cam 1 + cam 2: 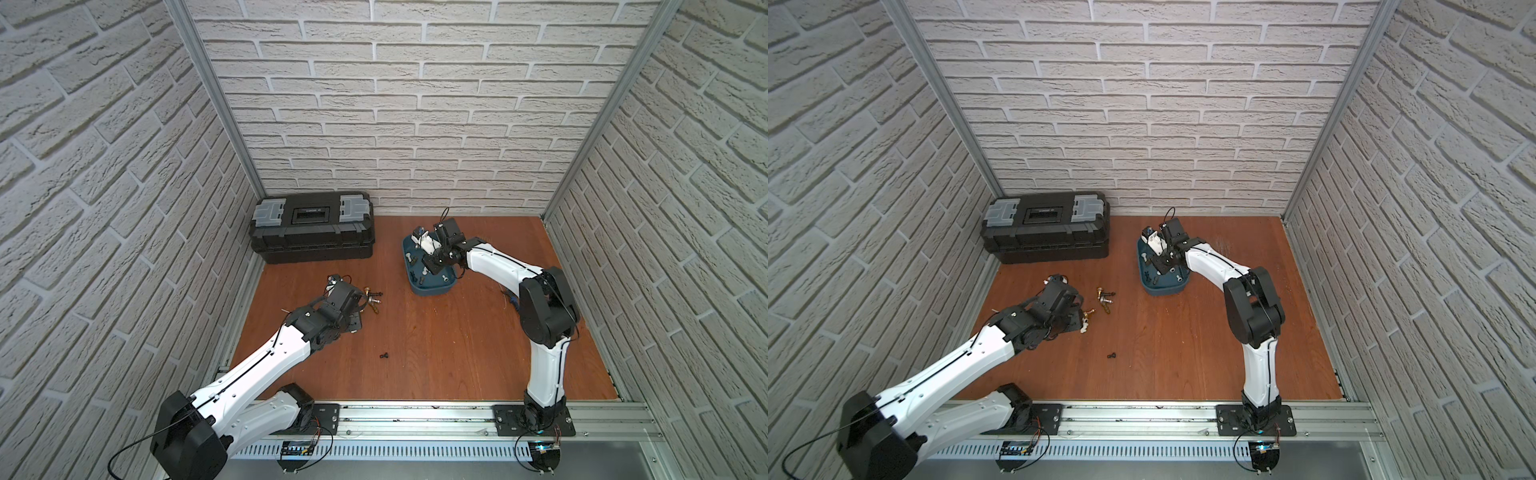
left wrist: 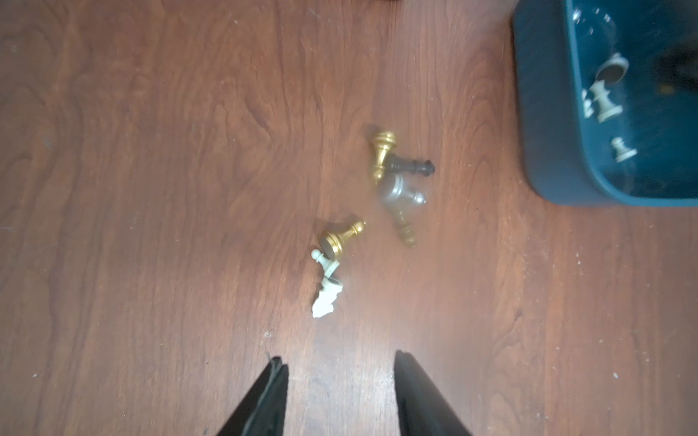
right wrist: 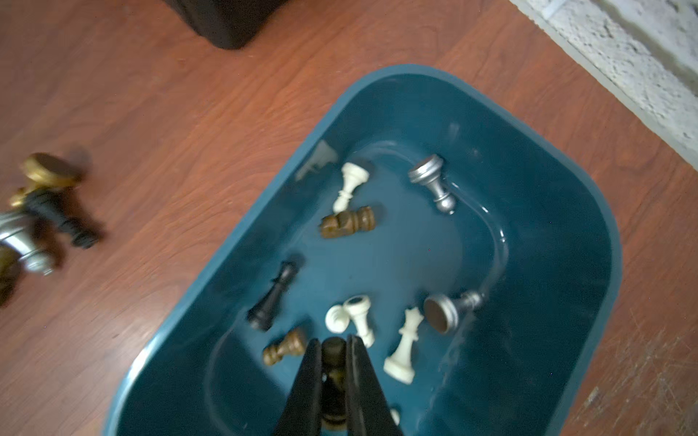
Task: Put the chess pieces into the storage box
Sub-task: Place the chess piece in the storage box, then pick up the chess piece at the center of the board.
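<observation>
The teal storage box [image 1: 432, 287] stands at the back right of the table. In the right wrist view several chess pieces lie inside the box [image 3: 415, 71], among them a white one [image 3: 402, 351], a silver one [image 3: 434, 183] and a black one [image 3: 274, 298]. My right gripper [image 3: 334, 349] hangs over the box, shut on a dark brown piece [image 3: 334, 353]. A cluster of gold, black and silver pieces [image 2: 400, 177] lies on the table left of the box. Nearer my open left gripper [image 2: 338, 360] lie a gold pawn [image 2: 342, 236] and white pieces [image 2: 326, 290]. Nothing is between its fingers.
A black toolbox [image 1: 311, 232] with grey latches stands at the back left against the wall. One small black piece [image 1: 383, 355] lies alone in the middle of the wooden table. Brick-pattern walls close in three sides.
</observation>
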You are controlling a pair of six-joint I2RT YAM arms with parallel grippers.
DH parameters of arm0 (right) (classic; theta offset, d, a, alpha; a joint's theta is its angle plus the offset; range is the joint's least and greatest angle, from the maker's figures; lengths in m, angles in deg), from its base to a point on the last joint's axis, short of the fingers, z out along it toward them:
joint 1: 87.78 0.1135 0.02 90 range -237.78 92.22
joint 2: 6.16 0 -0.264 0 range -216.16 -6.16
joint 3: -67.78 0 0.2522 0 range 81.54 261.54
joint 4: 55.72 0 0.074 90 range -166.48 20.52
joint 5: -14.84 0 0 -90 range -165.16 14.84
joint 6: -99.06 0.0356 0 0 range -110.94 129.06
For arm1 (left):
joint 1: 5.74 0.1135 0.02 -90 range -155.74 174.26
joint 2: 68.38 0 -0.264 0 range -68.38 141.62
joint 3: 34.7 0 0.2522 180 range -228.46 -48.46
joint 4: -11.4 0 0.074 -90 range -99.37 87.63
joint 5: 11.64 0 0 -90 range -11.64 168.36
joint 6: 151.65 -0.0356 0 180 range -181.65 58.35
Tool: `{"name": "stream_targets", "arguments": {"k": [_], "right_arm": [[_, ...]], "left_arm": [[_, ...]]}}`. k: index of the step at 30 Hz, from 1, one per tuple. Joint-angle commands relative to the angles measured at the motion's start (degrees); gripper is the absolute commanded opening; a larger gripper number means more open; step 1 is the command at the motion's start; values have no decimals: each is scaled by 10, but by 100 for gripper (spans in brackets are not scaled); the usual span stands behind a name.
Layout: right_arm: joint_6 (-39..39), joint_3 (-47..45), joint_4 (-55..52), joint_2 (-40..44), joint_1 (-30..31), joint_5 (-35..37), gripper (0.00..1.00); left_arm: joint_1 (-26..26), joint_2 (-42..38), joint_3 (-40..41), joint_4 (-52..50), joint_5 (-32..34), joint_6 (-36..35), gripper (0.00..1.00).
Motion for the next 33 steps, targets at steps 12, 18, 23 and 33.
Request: {"name": "stream_targets", "arguments": {"k": [12, 18, 23, 33], "right_arm": [[67, -68, 35, 121, -7, -21, 38], [105, -237, 92, 246, 15, -43, 38], [124, -342, 130, 313, 35, -55, 38], [113, -375, 132, 346, 40, -40, 38]], "left_arm": [[-48, 24, -34, -40, -6, -14, 52], [-122, 55, -18, -22, -1, 80, 52], [-193, 115, -18, -2, 13, 134, 52], [-230, 251, -84, -27, 28, 117, 52]]}}
